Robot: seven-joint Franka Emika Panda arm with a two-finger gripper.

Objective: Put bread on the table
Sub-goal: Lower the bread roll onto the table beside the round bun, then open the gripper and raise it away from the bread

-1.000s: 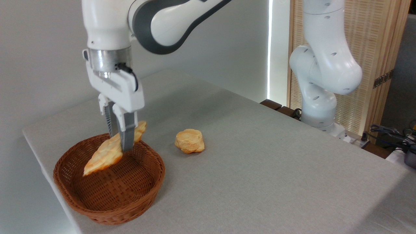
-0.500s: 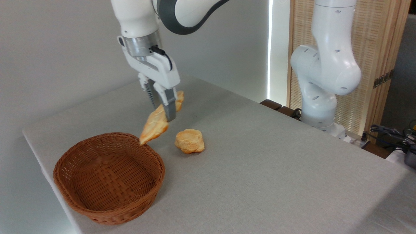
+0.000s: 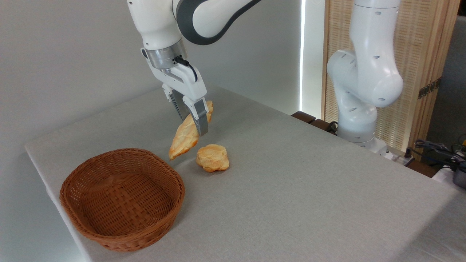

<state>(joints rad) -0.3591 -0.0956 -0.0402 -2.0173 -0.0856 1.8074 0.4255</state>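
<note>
The gripper (image 3: 196,127) hangs over the table (image 3: 291,174), pointing down and tilted slightly toward the right of the picture. Its two fingers are opening around the bread (image 3: 186,136), letting go of the loaf a little above its middle, one finger in front of it and the other behind. The loaf hangs slanted in the air: its upper pointed end shows just past the right side of the front finger, and its lower pointed end reaches down and to the left of the fingertips. No part of the bread looks to be touching the cloth, though its lower tip sits low.

Just below and slightly to the right of the fingertips lies a small round bun (image 3: 213,157), resting on the table. It is near the loaf's lower half, but whether the two are touching cannot be told from this angle.

Well below and to the left of the gripper stands a wicker basket (image 3: 122,198) with nothing in it, close to the near left edge of the table. The loaf's lower tip is near the basket's far rim, just outside it.

Far to the right of the gripper rises the arm's white base (image 3: 360,91).
</note>
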